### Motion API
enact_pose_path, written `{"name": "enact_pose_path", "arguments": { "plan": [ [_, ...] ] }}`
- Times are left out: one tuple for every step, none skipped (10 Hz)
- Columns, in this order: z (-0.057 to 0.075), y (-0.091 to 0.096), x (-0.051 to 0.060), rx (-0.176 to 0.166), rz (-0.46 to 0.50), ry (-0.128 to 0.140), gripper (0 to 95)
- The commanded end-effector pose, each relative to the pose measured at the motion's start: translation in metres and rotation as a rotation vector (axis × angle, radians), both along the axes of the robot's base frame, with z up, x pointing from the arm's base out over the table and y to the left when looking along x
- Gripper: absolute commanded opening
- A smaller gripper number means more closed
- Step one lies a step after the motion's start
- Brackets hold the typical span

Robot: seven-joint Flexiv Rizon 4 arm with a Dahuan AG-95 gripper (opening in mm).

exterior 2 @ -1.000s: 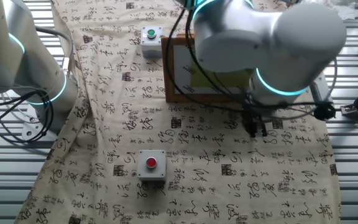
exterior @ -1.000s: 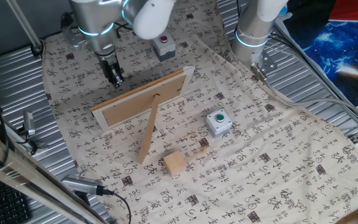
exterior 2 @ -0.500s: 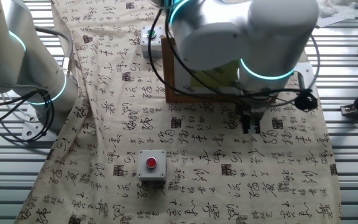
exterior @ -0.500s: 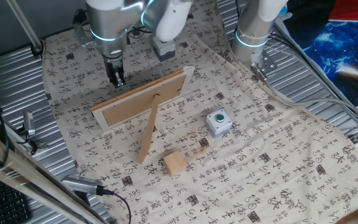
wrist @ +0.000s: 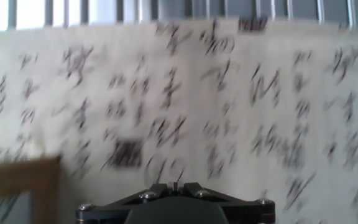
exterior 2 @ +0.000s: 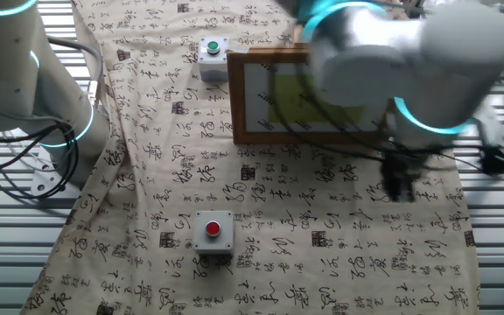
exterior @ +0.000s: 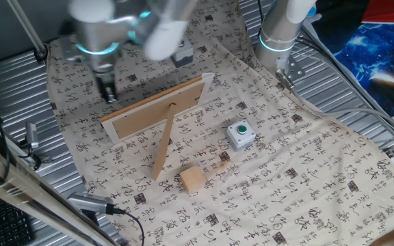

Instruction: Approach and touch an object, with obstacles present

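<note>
1. Jaws: the gripper (exterior: 107, 93) is smeared by motion in both fixed views, but the hand view shows that the jaws are pressed together.
2. It hangs over the printed cloth (exterior: 299, 171) just behind the picture frame (exterior: 157, 108), near the frame's left end.
3. The wooden cube (exterior: 192, 180) lies on the frame's front side, just beside the foot of the prop leg (exterior: 164, 145), well apart from the gripper.
4. A grey box with a green button (exterior: 239, 134) sits near the cube; the red-button box (exterior 2: 213, 231) lies behind the frame.
5. The cube looks light, stiff and easily nudged, so a gentle touch on its top face seems best.
</note>
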State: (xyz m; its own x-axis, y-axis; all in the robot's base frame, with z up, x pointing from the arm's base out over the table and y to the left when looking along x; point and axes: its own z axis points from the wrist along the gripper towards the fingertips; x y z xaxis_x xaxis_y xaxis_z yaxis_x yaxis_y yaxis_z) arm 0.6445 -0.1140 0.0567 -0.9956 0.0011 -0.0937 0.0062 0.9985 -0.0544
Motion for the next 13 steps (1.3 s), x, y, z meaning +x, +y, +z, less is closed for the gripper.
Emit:
{"name": "enact_pose_path", "arguments": {
  "plan": [
    [0.002,-0.005,0.044,0.045,0.010,0.005,0.0],
    [0.006,0.001,0.061,0.056,0.008,0.012,0.0],
    [0.008,0.006,0.072,0.058,0.012,0.018,0.0],
    [0.008,0.011,0.077,0.063,0.016,0.024,0.0],
    [0.006,0.019,0.081,0.067,0.025,0.039,0.0],
    [0.006,0.026,0.083,0.065,0.022,0.042,0.0],
    [0.005,0.032,0.085,0.065,0.019,0.041,0.0],
    [0.004,0.037,0.087,0.063,0.015,0.042,0.0],
    [0.002,0.045,0.091,0.062,0.010,0.042,0.0],
    [0.000,0.050,0.093,0.061,0.006,0.041,0.0],
    [0.000,0.056,0.095,0.062,0.002,0.040,0.0],
    [-0.001,0.061,0.097,0.062,-0.001,0.039,0.0],
    [-0.002,0.068,0.099,0.062,-0.005,0.037,0.0]
  ]
}}
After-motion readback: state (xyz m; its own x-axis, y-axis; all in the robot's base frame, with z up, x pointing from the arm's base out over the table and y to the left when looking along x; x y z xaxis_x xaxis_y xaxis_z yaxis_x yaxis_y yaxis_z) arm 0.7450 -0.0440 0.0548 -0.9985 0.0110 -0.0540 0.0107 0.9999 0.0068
